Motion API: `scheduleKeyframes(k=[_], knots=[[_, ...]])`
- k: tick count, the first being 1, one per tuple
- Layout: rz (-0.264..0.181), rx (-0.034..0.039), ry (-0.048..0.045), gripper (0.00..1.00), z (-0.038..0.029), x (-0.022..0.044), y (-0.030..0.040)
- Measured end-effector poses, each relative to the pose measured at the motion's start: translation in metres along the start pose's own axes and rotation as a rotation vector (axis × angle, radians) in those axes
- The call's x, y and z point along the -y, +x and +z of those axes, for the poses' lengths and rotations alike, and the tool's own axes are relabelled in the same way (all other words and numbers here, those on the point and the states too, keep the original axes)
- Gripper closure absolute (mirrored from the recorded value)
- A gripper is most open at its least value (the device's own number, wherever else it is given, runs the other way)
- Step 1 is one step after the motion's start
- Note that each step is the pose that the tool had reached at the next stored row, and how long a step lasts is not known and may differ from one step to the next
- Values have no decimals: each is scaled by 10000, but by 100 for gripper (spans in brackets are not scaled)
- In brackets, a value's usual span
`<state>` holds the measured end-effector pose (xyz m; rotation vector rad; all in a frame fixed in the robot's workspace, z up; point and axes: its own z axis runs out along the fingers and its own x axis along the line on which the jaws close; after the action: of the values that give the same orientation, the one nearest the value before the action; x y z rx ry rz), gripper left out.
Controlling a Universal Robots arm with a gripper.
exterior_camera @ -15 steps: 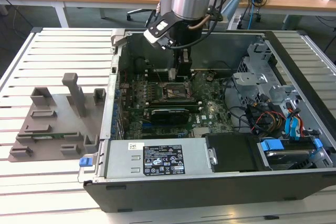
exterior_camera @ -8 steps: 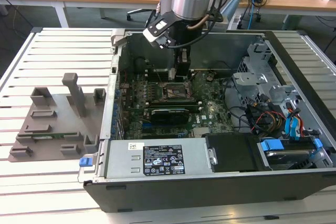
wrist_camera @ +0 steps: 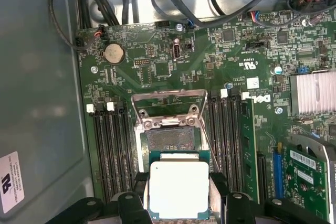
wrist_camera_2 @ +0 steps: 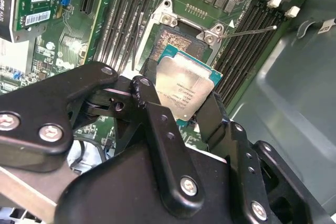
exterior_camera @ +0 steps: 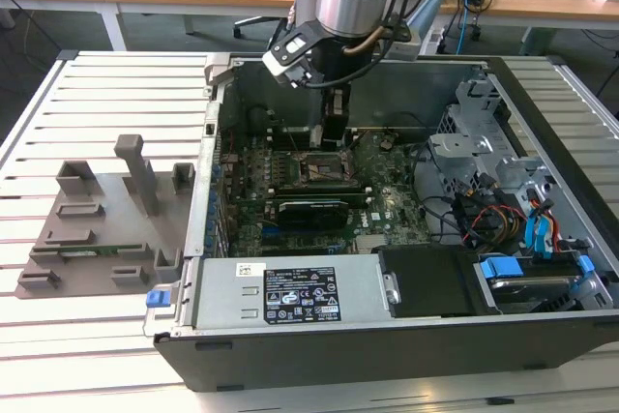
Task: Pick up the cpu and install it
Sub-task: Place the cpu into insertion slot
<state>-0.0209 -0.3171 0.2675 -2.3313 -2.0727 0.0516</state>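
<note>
The cpu [wrist_camera: 178, 190], a flat square chip with a silvery top and a thin rim, is clamped by its two opposite edges between my black fingers [wrist_camera: 130, 204]. My gripper [wrist_camera_2: 184, 109] is shut on it and holds it just above the motherboard, beside the open socket [wrist_camera: 173, 140]. In the second wrist view the cpu [wrist_camera_2: 186, 85] hangs tilted, partly overlapping the socket [wrist_camera_2: 176, 40]. The socket's metal load plate [wrist_camera: 168, 109] is swung up and its lever [wrist_camera_2: 247, 31] is out. In the exterior view my gripper [exterior_camera: 334, 131] reaches down into the open computer case over the socket [exterior_camera: 324, 169].
Memory slots [wrist_camera: 107, 150] flank the socket on both sides. A graphics card [exterior_camera: 311, 208] and a silver heatsink [wrist_camera: 314, 94] sit close by. Case walls [exterior_camera: 218, 113], cables [exterior_camera: 484, 215] and drive cages [exterior_camera: 474, 142] surround the board. A grey tray [exterior_camera: 106, 220] lies at the exterior view's left.
</note>
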Motion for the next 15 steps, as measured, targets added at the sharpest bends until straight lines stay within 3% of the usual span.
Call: scheduleKeyframes(k=[3,6,7,15], knots=[[-28,2,1,45,1,0,-1],[-1025,42,-11,45,11,-1,0],[-1125,81,-15,45,11,0,0],[-1126,83,-16,45,40,-2,0]])
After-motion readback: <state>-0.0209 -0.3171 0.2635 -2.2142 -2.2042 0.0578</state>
